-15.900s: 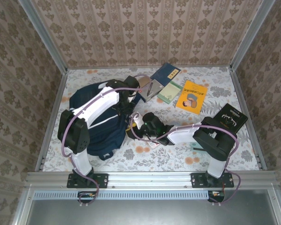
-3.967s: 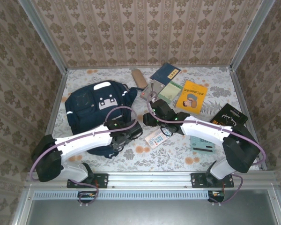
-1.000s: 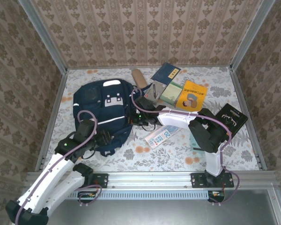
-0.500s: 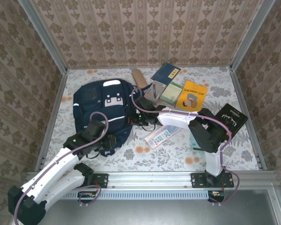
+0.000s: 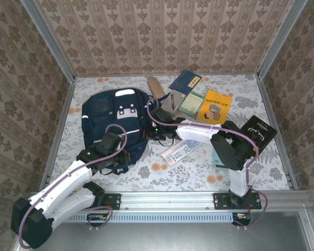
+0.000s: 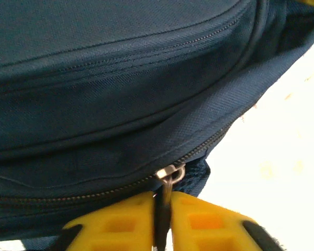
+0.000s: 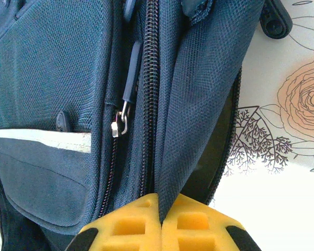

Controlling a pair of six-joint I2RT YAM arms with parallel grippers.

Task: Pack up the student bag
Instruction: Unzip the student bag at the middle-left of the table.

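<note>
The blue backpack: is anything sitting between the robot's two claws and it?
Nothing visible does. The left gripper is shut on a zipper pull at the near edge of the backpack, and the right gripper is shut on a fabric flap at its side.

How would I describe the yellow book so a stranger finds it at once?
Right of the big navy backpack, books lie fanned near the far wall. The yellow book is the rightmost of that fan, beside a pale green notebook; it alone has a bright yellow cover.
</note>
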